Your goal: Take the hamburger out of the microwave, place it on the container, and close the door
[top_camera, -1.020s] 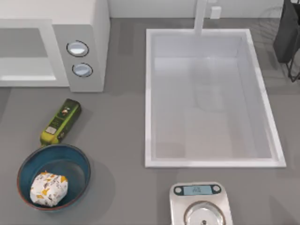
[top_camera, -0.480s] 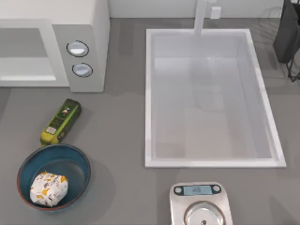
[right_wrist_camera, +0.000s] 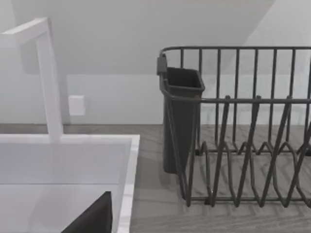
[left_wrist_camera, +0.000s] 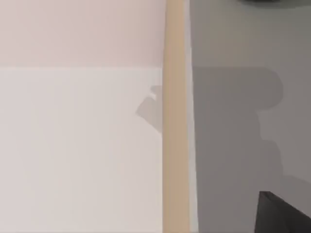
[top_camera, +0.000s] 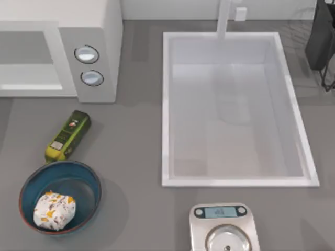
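The hamburger (top_camera: 54, 210), a white wrapped lump with orange patches, lies inside the container (top_camera: 31, 184), a blue bowl with a reddish-brown rim at the table's front left. At the back left stands the white microwave (top_camera: 107, 31). Its door (top_camera: 29, 86) stands open, with the two dials to its right. A dark corner of my left gripper (left_wrist_camera: 282, 213) shows in the left wrist view, over grey surface beside a tan strip. A dark part of my right gripper (right_wrist_camera: 92, 218) shows in the right wrist view, near the sink's corner.
A green-yellow bottle (top_camera: 67, 136) lies between the microwave and the bowl. A white sink (top_camera: 166, 110) with a faucet (top_camera: 225, 18) takes up the middle. A silver scale (top_camera: 224, 227) sits at the front edge. A dark dish rack (right_wrist_camera: 233, 126) stands at the back right.
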